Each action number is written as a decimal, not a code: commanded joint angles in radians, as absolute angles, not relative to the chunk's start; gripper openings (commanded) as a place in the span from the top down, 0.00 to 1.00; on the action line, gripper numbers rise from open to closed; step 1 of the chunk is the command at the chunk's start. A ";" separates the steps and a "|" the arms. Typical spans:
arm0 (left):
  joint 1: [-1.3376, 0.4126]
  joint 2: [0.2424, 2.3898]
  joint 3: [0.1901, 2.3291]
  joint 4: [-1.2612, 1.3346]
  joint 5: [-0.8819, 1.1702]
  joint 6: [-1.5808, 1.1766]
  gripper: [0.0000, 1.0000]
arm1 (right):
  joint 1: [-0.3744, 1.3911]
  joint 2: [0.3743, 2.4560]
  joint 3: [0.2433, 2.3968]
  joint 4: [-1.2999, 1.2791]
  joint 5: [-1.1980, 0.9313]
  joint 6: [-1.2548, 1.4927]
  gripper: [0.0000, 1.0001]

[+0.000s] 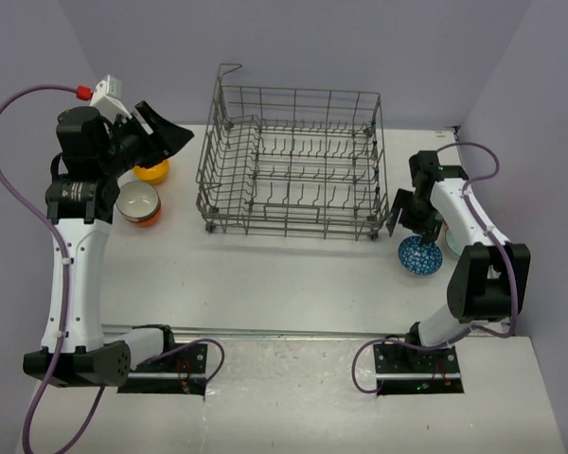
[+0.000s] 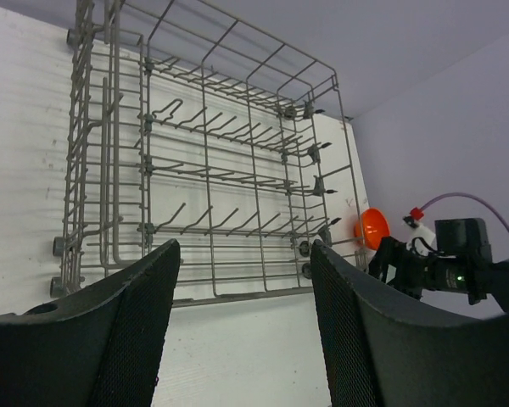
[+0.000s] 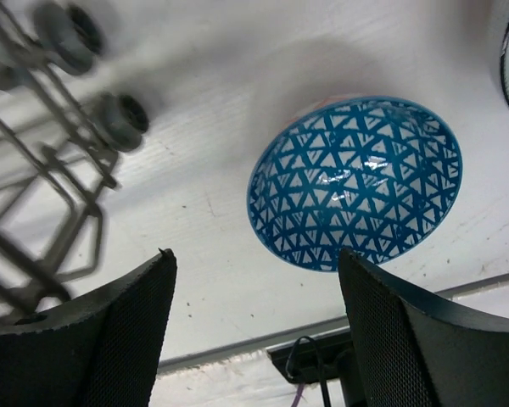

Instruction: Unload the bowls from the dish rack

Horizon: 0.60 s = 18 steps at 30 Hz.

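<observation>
Beneath the spread right gripper (image 3: 254, 263), a blue bowl (image 3: 356, 182) is seen, untouched. At least five bowls (image 1: 139, 201) and one dish rack (image 1: 293, 175) are counted. The left gripper (image 2: 246, 254) is likewise held spread.

The white table (image 1: 293, 284) carries the dish rack (image 1: 293, 170), an orange bowl (image 1: 139, 203), a yellow bowl (image 1: 152, 172), a blue bowl (image 1: 419, 255) and two pale bowls (image 1: 452, 242).
</observation>
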State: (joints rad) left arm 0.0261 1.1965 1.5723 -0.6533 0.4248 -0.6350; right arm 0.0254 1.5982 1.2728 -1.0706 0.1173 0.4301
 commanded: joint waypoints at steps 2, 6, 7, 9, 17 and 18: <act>0.029 1.170 1.563 -0.649 0.433 -0.620 0.36 | 0.032 1.532 1.329 -1.077 0.176 0.483 0.23; 0.029 1.170 1.562 -0.653 0.433 -0.617 0.35 | 0.026 1.534 1.296 -1.062 0.183 0.489 0.23; 0.031 1.169 1.563 -0.655 0.431 -0.615 0.35 | 0.026 1.535 1.290 -1.060 0.187 0.489 0.23; 0.029 1.170 1.563 -0.653 0.430 -0.615 0.35 | 0.025 1.529 1.282 -1.049 0.192 0.491 0.23; 0.029 1.184 1.555 -0.653 0.417 -0.607 0.35 | 0.021 1.434 1.314 -1.038 0.180 0.517 0.23; 0.029 1.187 1.557 -0.655 0.413 -0.604 0.35 | 0.021 1.404 1.330 -1.048 0.175 0.520 0.23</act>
